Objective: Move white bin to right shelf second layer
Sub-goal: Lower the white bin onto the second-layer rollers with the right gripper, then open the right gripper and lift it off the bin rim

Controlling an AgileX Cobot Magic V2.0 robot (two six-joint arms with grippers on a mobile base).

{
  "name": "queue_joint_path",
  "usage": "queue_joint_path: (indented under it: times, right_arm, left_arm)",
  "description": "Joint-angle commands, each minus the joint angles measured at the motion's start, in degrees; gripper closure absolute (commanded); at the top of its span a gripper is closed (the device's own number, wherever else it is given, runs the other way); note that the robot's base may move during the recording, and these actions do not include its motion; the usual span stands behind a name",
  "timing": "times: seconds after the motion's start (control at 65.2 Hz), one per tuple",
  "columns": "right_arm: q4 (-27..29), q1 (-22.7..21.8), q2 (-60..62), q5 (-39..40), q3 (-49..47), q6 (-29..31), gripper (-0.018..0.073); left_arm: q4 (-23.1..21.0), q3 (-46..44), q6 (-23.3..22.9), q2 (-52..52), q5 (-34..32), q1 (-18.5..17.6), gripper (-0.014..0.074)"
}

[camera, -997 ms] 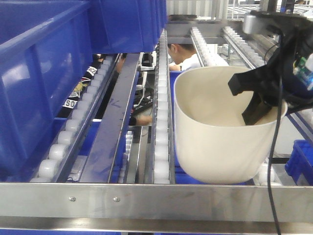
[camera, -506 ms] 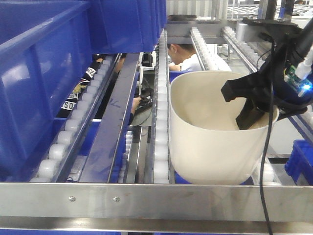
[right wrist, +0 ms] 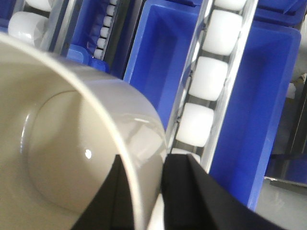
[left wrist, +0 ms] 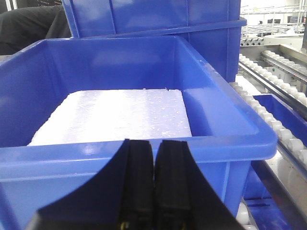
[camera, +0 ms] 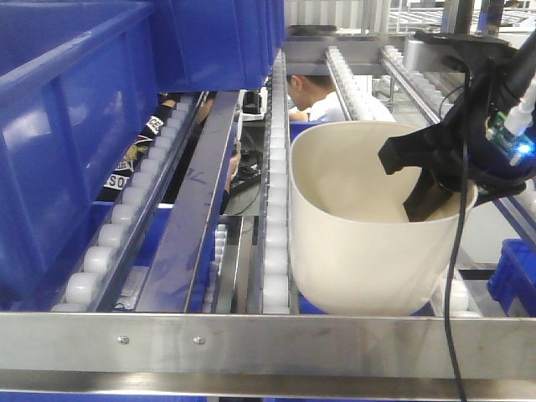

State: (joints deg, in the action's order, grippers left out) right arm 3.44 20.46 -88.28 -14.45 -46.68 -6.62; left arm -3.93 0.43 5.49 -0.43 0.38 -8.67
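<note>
My right tool [right wrist: 144, 191] pinches the white bin's [camera: 368, 234] rim over the roller shelf [camera: 276, 251] — left tool [left wrist: 153, 167] clenched, holding nothing.

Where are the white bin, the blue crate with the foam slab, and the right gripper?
white bin [camera: 368, 251], front view, outer front wall.
blue crate [left wrist: 144, 158], left wrist view, near wall.
foam slab [left wrist: 120, 117], left wrist view, top face.
right gripper [right wrist: 144, 191], right wrist view, between fingers straddling the bin wall.
</note>
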Motion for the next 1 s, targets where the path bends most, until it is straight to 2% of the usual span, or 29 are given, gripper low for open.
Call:
queue_joint_path:
  times: [0.0,0.092,0.982]
  right_arm:
    - [0.2,0.0,1.8,2.6,-1.6,0.0,0.0244]
    - [0.2,0.0,2.7,2.6,-1.6,0.0,0.0197]
    - [0.2,0.0,18.0,3.5,-1.6,0.0,0.0196]
  left_arm:
    - [-0.3,1.9,-0.4,-0.8,-5.0,-0.1,0.0512]
    - [-0.3,1.9,-0.4,-0.8,-5.0,-0.1,0.0512]
    - [-0.3,1.9,-0.4,-0.8,-5.0,-0.1,0.0512]
